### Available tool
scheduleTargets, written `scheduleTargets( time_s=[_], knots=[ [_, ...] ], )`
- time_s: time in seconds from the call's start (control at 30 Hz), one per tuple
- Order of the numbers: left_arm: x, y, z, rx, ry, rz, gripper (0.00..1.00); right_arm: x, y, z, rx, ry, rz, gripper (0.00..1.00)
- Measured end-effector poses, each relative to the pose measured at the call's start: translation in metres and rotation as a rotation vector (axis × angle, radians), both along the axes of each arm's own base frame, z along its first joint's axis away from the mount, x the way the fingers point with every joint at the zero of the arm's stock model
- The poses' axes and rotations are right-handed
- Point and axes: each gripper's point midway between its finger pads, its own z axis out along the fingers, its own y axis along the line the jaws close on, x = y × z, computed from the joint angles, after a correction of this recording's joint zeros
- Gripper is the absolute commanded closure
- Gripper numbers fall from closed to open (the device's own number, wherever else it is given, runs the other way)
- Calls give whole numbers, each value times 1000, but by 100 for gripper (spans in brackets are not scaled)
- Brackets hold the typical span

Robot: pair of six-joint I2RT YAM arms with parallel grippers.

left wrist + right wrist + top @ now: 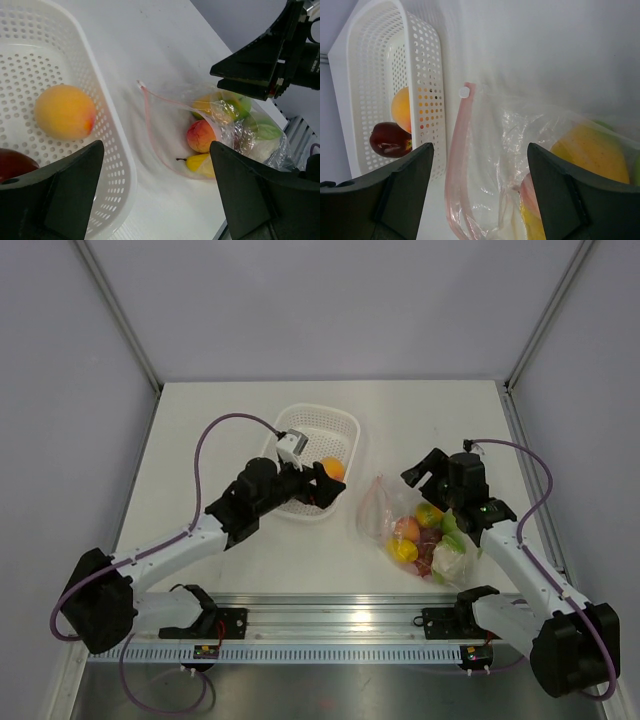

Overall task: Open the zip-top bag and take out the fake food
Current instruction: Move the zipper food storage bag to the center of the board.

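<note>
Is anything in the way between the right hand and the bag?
No, nothing I can see. The right hand is open just above the bag, with only air between them. The food is still under the bag's clear plastic, though.

The white surface [300,560] is carrying a perforated white basket [335,435], with the zip-top bag [378,508] lying just beside it.
</note>
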Motion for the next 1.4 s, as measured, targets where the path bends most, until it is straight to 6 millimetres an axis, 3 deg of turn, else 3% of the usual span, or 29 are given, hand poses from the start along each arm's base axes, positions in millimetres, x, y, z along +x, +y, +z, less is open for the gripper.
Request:
scheduleTargets(
  time_s=[0.27,0.4,0.53,0.77,1.03,1.2,1.4],
  knots=[
    [-11,-41,-14,136,-53,-90,14,-8,-12,-11,-16,62,-73,14],
    [-9,-49,-32,178,-30,-110,12,-13,-14,-16,-25,129,-90,5],
    [-9,-52,-46,203,-3,-121,12,-21,-16,-7,-36,167,-92,1],
    [-14,-65,-56,180,41,-167,14,-57,-33,12,-57,157,-125,1],
    [-22,-82,-42,73,22,-197,13,-100,-49,-12,-87,363,-212,0],
    [-28,-94,-37,21,7,-227,13,-118,-54,-7,-32,360,-275,1],
    [-35,-109,-61,33,40,-264,13,-129,-64,-11,-48,370,-325,1]
  ],
)
